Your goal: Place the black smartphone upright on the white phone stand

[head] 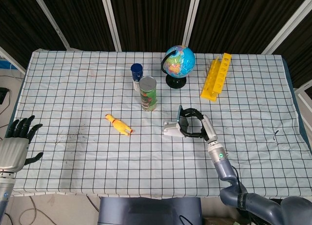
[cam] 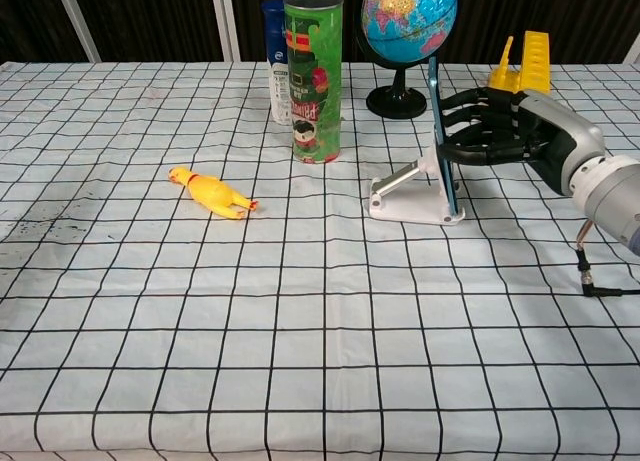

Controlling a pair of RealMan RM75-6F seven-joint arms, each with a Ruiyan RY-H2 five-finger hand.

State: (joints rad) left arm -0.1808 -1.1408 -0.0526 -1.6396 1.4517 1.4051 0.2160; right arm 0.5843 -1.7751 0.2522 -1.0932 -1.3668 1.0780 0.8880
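The black smartphone stands upright on edge against the white phone stand, just right of the table's middle. In the head view the smartphone sits at the right end of the stand. My right hand reaches in from the right and its fingers wrap the phone's right side, gripping it; in the head view the same right hand shows above its forearm. My left hand hangs off the table's front left corner with fingers spread, holding nothing.
A green can and a blue bottle stand left of the stand. Behind it are a globe and a yellow rack. A yellow rubber chicken lies to the left.
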